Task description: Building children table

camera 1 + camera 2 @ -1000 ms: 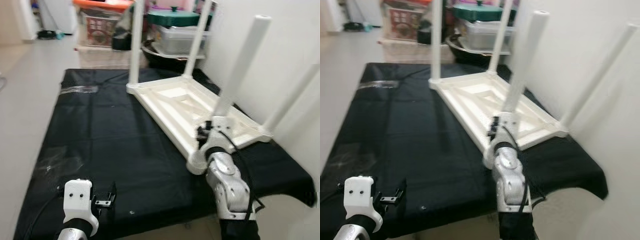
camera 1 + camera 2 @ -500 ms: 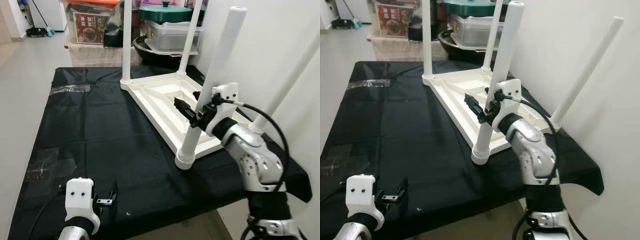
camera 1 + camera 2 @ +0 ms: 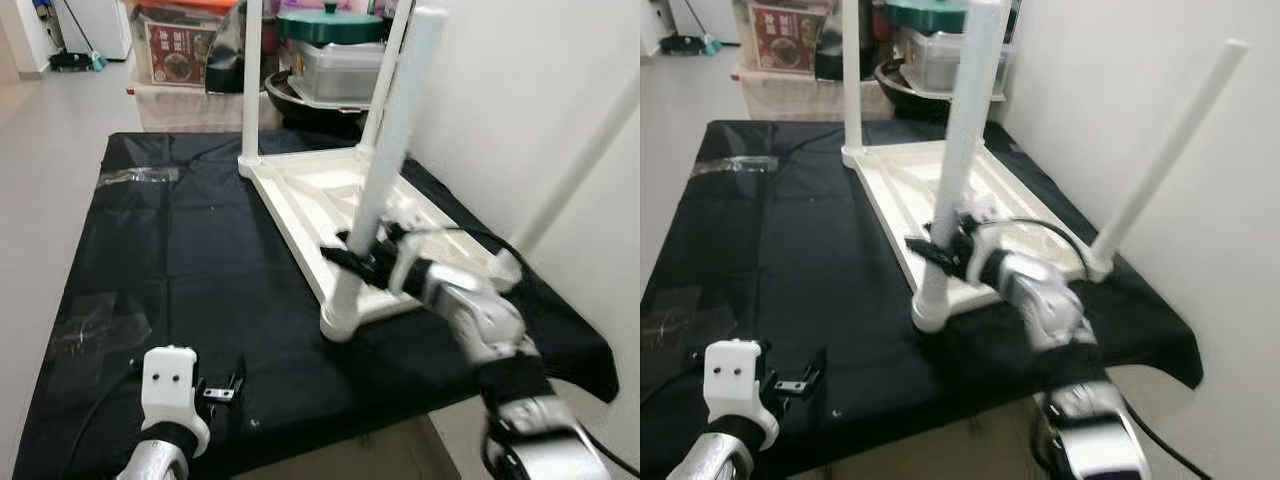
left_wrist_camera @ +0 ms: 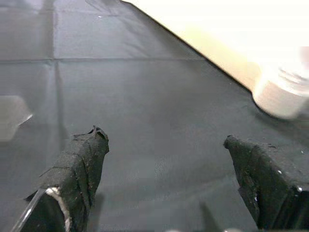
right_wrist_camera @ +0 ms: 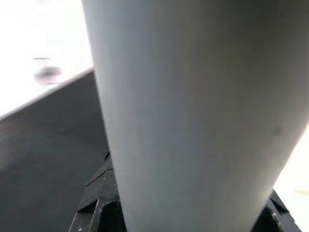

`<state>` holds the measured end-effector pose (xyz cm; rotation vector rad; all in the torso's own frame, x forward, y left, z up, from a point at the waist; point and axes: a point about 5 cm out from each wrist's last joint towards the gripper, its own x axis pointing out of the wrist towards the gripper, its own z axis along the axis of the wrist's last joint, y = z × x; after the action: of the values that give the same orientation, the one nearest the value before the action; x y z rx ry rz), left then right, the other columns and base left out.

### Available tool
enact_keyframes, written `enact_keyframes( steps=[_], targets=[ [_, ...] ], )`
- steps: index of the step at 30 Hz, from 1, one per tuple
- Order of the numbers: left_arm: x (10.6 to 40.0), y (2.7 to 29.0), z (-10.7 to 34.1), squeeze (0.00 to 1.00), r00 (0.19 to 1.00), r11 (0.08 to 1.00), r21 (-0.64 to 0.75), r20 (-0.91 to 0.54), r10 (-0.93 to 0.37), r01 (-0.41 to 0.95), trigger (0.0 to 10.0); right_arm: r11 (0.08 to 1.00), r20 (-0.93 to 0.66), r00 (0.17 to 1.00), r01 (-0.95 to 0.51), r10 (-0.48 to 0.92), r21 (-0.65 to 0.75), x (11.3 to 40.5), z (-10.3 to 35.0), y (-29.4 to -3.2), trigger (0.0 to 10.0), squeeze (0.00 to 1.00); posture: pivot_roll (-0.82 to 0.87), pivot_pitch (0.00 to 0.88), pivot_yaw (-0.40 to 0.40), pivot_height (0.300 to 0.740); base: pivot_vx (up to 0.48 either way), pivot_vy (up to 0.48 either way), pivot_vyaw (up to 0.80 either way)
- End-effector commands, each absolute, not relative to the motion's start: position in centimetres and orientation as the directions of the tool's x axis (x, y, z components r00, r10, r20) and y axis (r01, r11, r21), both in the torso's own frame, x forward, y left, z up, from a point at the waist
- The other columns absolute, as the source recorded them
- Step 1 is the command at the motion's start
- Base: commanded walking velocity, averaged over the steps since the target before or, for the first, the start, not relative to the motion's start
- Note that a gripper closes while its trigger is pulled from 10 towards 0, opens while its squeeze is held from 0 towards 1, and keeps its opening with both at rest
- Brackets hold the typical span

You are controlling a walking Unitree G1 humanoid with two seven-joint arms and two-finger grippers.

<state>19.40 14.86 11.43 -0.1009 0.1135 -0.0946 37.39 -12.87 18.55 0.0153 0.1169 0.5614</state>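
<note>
A white children's table (image 3: pixel 320 190) lies upside down on a black cloth (image 3: pixel 200 260), its legs pointing up. My right gripper (image 3: pixel 355 262) is shut on the lower part of the near leg (image 3: pixel 388 150), just above the table's near corner. In the right wrist view the leg (image 5: pixel 193 106) stands between the black fingers (image 5: pixel 94 208). My left gripper (image 3: pixel 220 386) hangs open over the cloth near the front edge, holding nothing. In the left wrist view its fingers (image 4: pixel 77 164) are spread, with the leg's base (image 4: pixel 282 96) off to one side.
A white wall (image 3: pixel 520 70) runs close along the right, with one leg (image 3: pixel 580 165) leaning near it. Storage boxes and a green-lidded pot (image 3: pixel 335 25) stand behind. Clear plastic scraps (image 3: pixel 95 322) lie on the cloth at left. The floor (image 3: pixel 50 130) drops away left.
My right gripper has moved left and closed round the near leg. The leg and the table's near corner have shifted left. The left gripper has stayed put.
</note>
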Motion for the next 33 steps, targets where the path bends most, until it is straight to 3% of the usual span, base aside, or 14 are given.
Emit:
enact_keyframes(
  steps=[1,5,8,9,10,12,13,15,19,20,24,31,32,33],
  targets=[
    [19.1,14.7,11.0,0.00,0.984,0.988,-0.122,-0.138,-0.115,0.099,10.0,0.997,-0.274,0.959,-0.056,0.069,0.058,37.4,15.3,-17.3,0.0,0.00,0.18,0.000,-0.135,0.740,0.000,0.000,0.00],
    [18.8,14.8,11.0,0.00,0.982,0.987,-0.128,-0.148,-0.120,0.101,10.0,0.916,-0.373,0.869,0.388,-0.326,0.103,34.2,12.5,-19.9,0.0,0.00,0.20,0.000,-0.130,0.740,0.000,0.000,0.00],
    [18.8,15.1,11.1,0.00,0.984,0.988,-0.131,-0.149,-0.102,0.082,10.0,0.917,-0.381,0.868,0.384,-0.320,0.105,32.5,12.2,-18.5,0.0,0.00,0.19,0.000,-0.119,0.740,0.000,0.000,0.00],
    [18.9,15.3,11.2,0.00,0.984,0.988,-0.130,-0.148,-0.098,0.079,10.0,0.927,-0.372,0.881,0.356,-0.292,0.117,32.1,12.4,-17.6,3.2,0.00,0.19,0.000,-0.119,0.740,0.000,0.000,0.00],
    [18.9,15.3,11.2,0.00,0.984,0.989,-0.124,-0.148,-0.099,0.081,10.0,0.955,-0.336,0.918,0.266,-0.210,0.131,32.1,13.1,-16.2,10.0,0.00,0.19,0.000,-0.110,0.740,0.000,0.000,0.00],
    [18.9,15.4,11.2,0.00,0.984,0.989,-0.122,-0.150,-0.099,0.081,10.0,0.974,-0.290,0.946,0.187,-0.143,0.128,32.1,13.8,-14.9,10.0,0.00,0.18,0.000,-0.108,0.740,0.000,0.000,0.00],
    [19.1,15.4,11.0,0.00,0.983,0.989,-0.125,-0.151,-0.099,0.081,10.0,0.979,-0.178,0.984,0.044,-0.008,0.200,32.3,15.6,-13.1,10.0,1.00,0.18,0.000,-0.114,0.740,0.000,0.000,0.00],
    [19.1,15.4,11.0,0.00,0.983,0.989,-0.125,-0.151,-0.099,0.081,10.0,0.979,-0.178,0.984,0.044,-0.008,0.200,32.3,15.6,-13.1,10.0,1.00,0.18,0.000,-0.114,0.740,0.000,0.000,0.00],
    [19.3,15.3,11.0,0.00,0.983,0.988,-0.126,-0.145,-0.109,0.091,10.0,0.930,-0.013,0.972,-0.221,0.235,0.295,33.5,18.7,-12.1,10.0,0.97,0.17,0.000,-0.119,0.740,0.000,0.000,0.00],
    [19.3,15.3,11.0,0.00,0.983,0.988,-0.126,-0.144,-0.109,0.091,10.0,0.870,0.111,0.903,-0.429,0.414,0.244,33.6,20.8,-12.0,10.0,0.00,0.17,0.000,-0.121,0.740,0.000,0.000,0.00],
    [19.3,15.2,10.9,0.00,0.983,0.987,-0.131,-0.146,-0.111,0.092,10.0,0.737,0.214,0.742,-0.665,0.636,0.116,32.6,22.8,-12.4,10.0,0.00,0.18,0.000,-0.124,0.740,0.000,0.000,0.00],
    [19.6,15.0,10.8,0.00,0.984,0.986,-0.138,-0.142,-0.107,0.088,10.0,0.704,0.131,0.720,-0.694,0.682,0.149,33.7,20.7,-13.4,9.8,0.00,0.19,0.000,-0.143,0.740,0.000,0.000,0.00],
    [19.7,14.9,10.7,0.00,0.984,0.986,-0.143,-0.144,-0.107,0.086,10.0,0.675,0.106,0.696,-0.716,0.710,0.180,33.7,19.6,-12.8,0.0,0.00,0.20,0.000,-0.154,0.740,0.000,0.000,0.00],
    [19.7,14.9,10.7,0.00,0.984,0.986,-0.143,-0.144,-0.107,0.086,10.0,0.675,0.106,0.696,-0.716,0.710,0.180,33.7,19.6,-12.8,0.0,0.00,0.20,0.000,-0.154,0.740,0.000,0.000,0.00]
  ],
)
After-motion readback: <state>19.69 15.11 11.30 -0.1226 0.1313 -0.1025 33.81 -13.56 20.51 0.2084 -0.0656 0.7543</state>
